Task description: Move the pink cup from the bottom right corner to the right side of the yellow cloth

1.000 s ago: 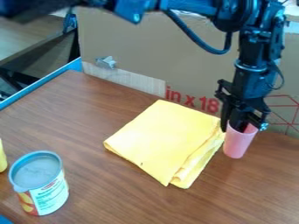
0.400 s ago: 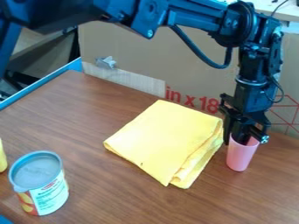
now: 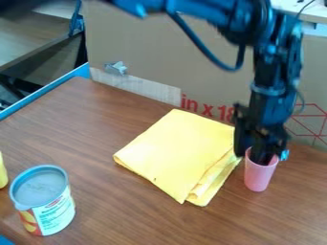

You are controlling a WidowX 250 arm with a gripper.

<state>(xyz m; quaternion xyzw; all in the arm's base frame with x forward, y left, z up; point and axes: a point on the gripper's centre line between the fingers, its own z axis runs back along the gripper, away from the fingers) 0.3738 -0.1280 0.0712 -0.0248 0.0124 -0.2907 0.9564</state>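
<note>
- So, the black two-finger gripper (image 3: 251,154) has let go of the pink plastic cup (image 3: 258,177), at the right of the view: one finger dips into the mouth, the other sits outside.
- Direction-wise, the cup is directly below the jaws, no sideways gap. Its long axis runs near upright, rim tipped slightly to the right of the view, and the fingers point down roughly along it.
- Can't tell whether the base touches the brown wood-look table (image 3: 127,210) or hangs just over it.
- Only one arm here, so that's the nearer one by default.
- The folded yellow cloth (image 3: 182,153) lies just left of the cup in view; the round can with a greyish lid and printed label (image 3: 54,213) stands well apart, lower left.
- Headcount: one gripper, one cup, one cloth, one can, plus one cut-off yellow object (image 3: 3,172) at the left edge.
</note>
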